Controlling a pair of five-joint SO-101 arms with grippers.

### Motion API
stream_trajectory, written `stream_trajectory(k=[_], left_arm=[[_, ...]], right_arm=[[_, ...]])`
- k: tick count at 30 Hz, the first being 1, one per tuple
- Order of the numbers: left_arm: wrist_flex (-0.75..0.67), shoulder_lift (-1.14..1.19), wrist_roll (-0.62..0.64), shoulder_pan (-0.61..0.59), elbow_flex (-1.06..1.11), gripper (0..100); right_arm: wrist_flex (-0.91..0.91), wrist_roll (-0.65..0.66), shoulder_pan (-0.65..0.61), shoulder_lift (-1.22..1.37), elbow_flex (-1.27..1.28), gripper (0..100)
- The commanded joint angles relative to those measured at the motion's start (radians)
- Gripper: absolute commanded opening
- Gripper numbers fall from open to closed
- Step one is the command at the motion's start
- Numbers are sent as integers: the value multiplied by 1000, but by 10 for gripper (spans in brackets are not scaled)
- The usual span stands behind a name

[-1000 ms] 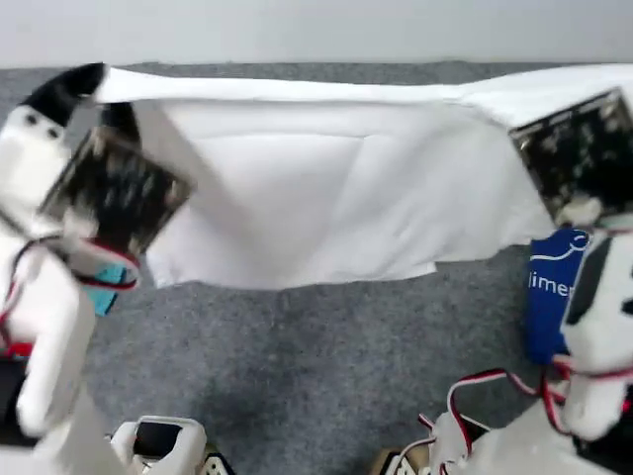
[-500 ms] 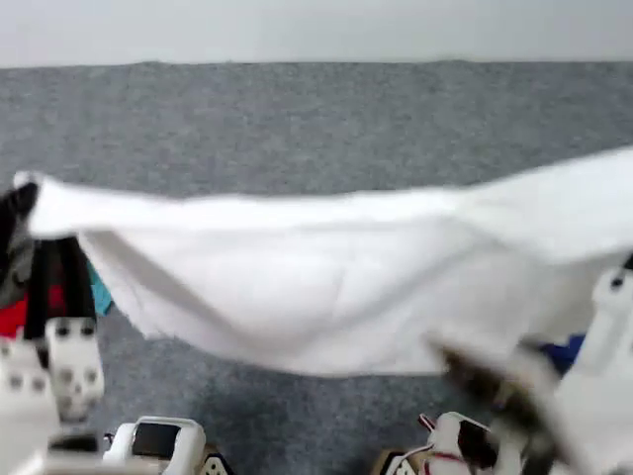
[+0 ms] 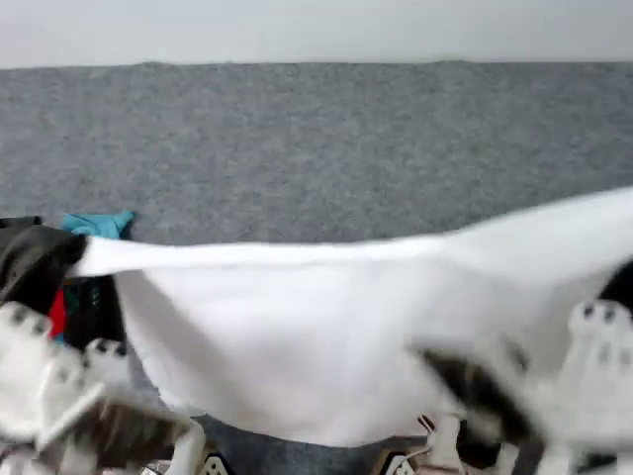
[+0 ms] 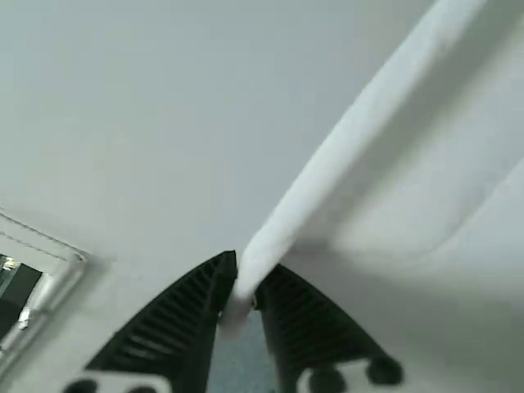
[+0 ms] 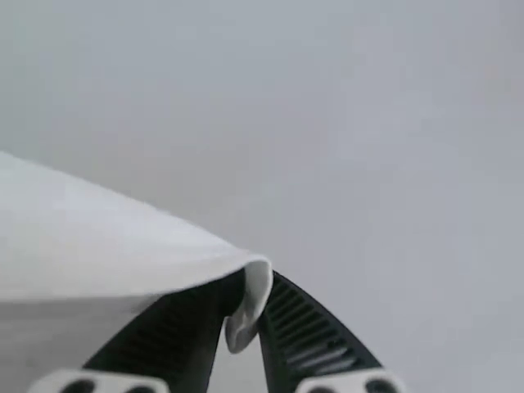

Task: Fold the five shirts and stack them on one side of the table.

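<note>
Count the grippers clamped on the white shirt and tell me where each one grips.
2. The left gripper is shut on one end of the white shirt's raised edge; the right gripper is shut on the other end.

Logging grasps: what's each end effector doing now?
Left end effector: shut on the white cloth shirt.
Right end effector: shut on the same shirt.

Grey felt tabletop (image 3: 316, 139), pale wall (image 3: 316, 30)

Grey tabletop (image 3: 316, 139), high view.
We see its felt-like surface run back to a pale wall (image 3: 316, 30); at its left edge lies a heap of garments (image 3: 45, 272), with teal piece (image 3: 99, 223), black piece (image 3: 30, 259) and red piece (image 3: 57, 315) touching.
</note>
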Motion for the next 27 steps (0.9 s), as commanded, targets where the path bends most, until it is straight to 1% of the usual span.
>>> stream_trajectory(k=[1, 3, 6, 8, 10, 13, 15, 20, 22, 25, 27], left_arm=[[-112, 0, -5, -2, 249, 15], [-209, -2, -6, -2, 387, 15], [-399, 6, -6, -2, 590, 15], [-522, 6, -8, -2, 713, 15], [-637, 8, -41, -2, 820, 15], [-818, 8, -135, -2, 974, 15], [-913, 8, -186, -3, 1049, 15], [-1033, 9, -290, -6, 1129, 15], [-1077, 31, -316, -34, 1130, 15], [-1171, 135, -327, -95, 1093, 15], [-1198, 236, -325, -126, 1033, 15]], right_arm=[[5, 25, 7, 50, 186, 11], [5, 29, -45, 67, 284, 11], [-2, 28, -134, 81, 410, 11], [-59, 23, -189, 87, 500, 11], [-160, 23, -214, 90, 605, 11], [-354, 28, -232, 90, 772, 11], [-486, 43, -236, 90, 868, 11], [-785, 150, -252, 91, 1066, 11], [-888, 170, -259, 91, 1122, 11], [-998, 187, -286, 108, 1162, 11], [-1038, 189, -291, 148, 1154, 11]])
